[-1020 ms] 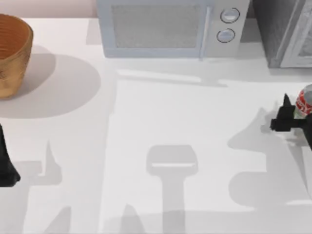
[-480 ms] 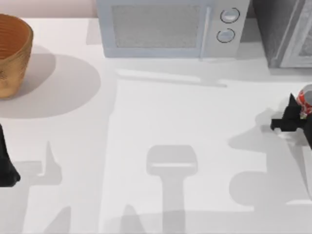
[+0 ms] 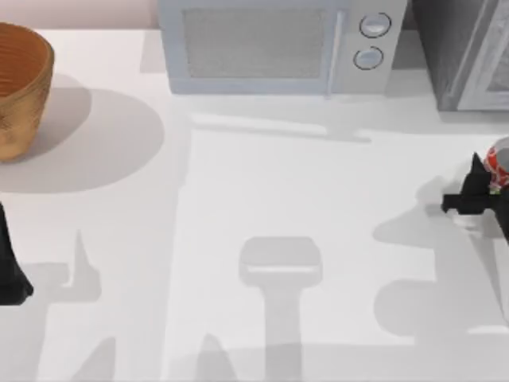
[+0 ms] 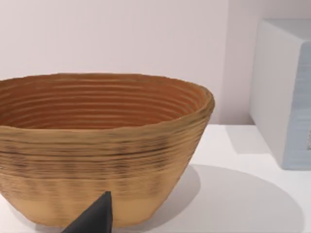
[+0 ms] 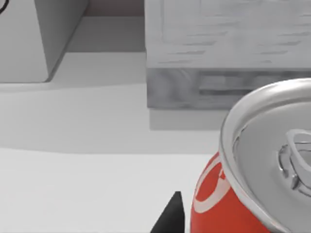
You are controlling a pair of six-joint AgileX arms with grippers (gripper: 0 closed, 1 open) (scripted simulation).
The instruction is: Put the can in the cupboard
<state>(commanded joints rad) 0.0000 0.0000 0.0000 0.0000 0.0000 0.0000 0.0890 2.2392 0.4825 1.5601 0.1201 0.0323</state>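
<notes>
The can (image 3: pixel 499 161), red and white with a silvery top, stands at the table's far right edge, in front of the cupboard (image 3: pixel 457 52). My right gripper (image 3: pixel 482 177) is around it, one dark finger pressed to its left side, shut on it. In the right wrist view the can (image 5: pixel 243 194) looms close, a dark fingertip (image 5: pixel 170 216) beside it and the speckled cupboard (image 5: pixel 228 53) behind. My left gripper (image 3: pixel 6 255) is parked at the table's left edge.
A light grey microwave (image 3: pixel 278 48) with two round knobs stands at the back middle, left of the cupboard. A woven brown basket (image 3: pixel 20 87) sits at the back left, and fills much of the left wrist view (image 4: pixel 97 141).
The right gripper's finger moved in against the can's left side during the first half second. Since then nothing has shifted. The left arm stayed still.
</notes>
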